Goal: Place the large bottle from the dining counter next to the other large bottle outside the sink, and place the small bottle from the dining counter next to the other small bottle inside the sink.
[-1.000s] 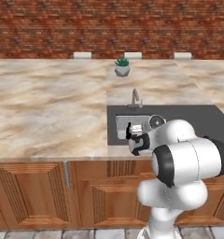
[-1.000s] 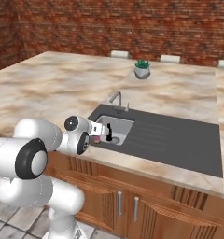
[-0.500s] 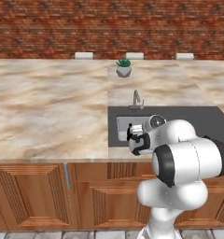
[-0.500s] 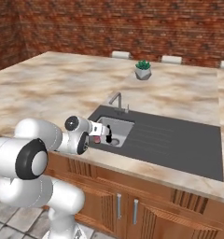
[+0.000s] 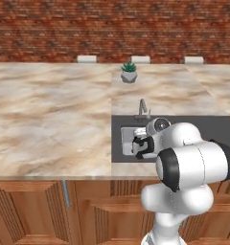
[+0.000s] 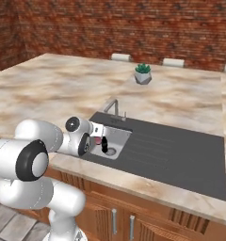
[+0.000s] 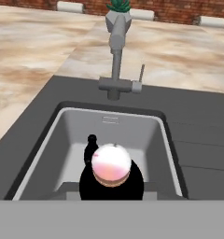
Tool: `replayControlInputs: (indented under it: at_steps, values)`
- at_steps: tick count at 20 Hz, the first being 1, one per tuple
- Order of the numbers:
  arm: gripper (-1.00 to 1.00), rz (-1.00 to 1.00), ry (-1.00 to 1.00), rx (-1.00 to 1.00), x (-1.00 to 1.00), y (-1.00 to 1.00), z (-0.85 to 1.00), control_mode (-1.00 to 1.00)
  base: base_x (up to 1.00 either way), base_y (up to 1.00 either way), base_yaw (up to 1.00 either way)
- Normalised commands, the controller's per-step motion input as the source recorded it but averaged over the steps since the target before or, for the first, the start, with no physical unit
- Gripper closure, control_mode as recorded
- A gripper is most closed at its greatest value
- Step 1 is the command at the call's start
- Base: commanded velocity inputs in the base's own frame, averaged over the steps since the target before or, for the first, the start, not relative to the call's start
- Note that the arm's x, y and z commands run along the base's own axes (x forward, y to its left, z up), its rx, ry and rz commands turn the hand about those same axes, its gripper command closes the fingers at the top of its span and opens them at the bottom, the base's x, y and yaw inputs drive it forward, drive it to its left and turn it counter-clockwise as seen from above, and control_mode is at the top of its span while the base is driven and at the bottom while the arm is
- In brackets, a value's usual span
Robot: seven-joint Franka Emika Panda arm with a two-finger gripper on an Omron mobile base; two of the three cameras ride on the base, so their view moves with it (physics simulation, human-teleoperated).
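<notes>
My gripper (image 6: pixel 97 140) hangs low over the sink (image 6: pixel 120 135), shut on the small bottle (image 6: pixel 99 139). In the hand view the small bottle (image 7: pixel 111 164) shows from above as a round pinkish-white top, inside the grey basin (image 7: pixel 128 130). The other small bottle (image 7: pixel 90 148), short and black, stands upright on the basin floor just to its left and slightly beyond; I cannot tell whether they touch. In the right base view the black bottle (image 6: pixel 105 145) stands right beside the held one. In the left base view the gripper (image 5: pixel 138 146) sits over the sink (image 5: pixel 126 130). The large bottle is out of view.
A chrome faucet (image 7: pixel 116 60) rises behind the basin. The dark grey surround (image 6: pixel 171 150) with its ribbed drainboard stretches to the right. A small potted plant (image 5: pixel 129 72) stands far back on the marbled counter (image 5: pixel 50 119). A brick wall runs behind.
</notes>
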Motion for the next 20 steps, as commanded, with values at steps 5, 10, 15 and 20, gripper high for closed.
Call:
replayControlInputs:
  at_steps: [5, 10, 15, 20]
  values:
    - [1.00, 0.00, 0.00, 0.00, 0.00, 0.00, 0.00, 1.00, 0.26, -0.27, 0.04]
    - [1.00, 0.00, 0.00, 0.00, 0.00, 0.00, 0.00, 1.00, 0.00, -0.21, 0.09]
    - [1.00, 0.00, 0.00, 0.00, 0.00, 0.00, 0.00, 1.00, 0.00, -0.27, 0.09]
    - [1.00, 0.00, 0.00, 0.00, 0.00, 0.00, 0.00, 1.00, 0.00, -0.13, 0.03]
